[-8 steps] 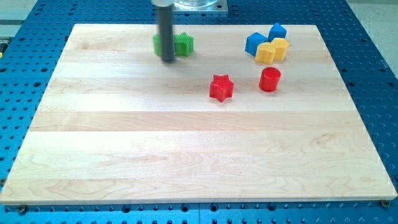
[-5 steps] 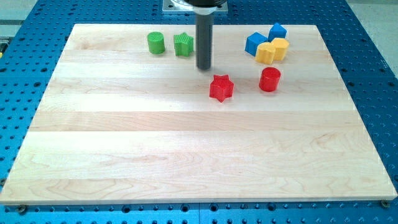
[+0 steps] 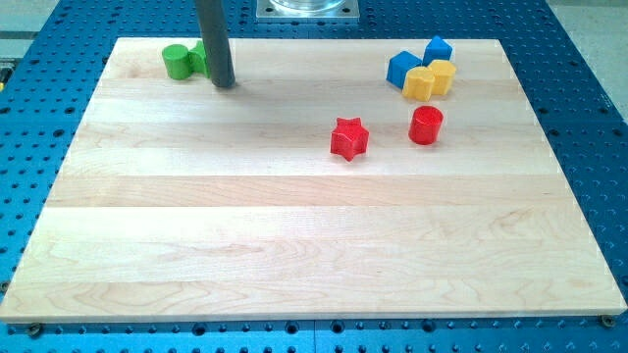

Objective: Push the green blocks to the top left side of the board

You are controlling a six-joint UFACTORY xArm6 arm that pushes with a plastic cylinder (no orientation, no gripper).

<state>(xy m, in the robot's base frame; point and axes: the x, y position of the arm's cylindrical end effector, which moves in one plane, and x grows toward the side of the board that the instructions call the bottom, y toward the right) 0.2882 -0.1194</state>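
Observation:
A green cylinder stands near the board's top left corner. A second green block sits right beside it on its right, mostly hidden behind my rod, so its shape cannot be made out. My tip rests on the wooden board just right of and slightly below the two green blocks, touching or nearly touching the hidden one.
A red star and a red cylinder lie right of centre. Two blue blocks and two yellow blocks cluster at the top right. A blue perforated table surrounds the board.
My rod swung from right of the green blocks over to the left. Both green blocks have slid left along the top edge toward the top left corner.

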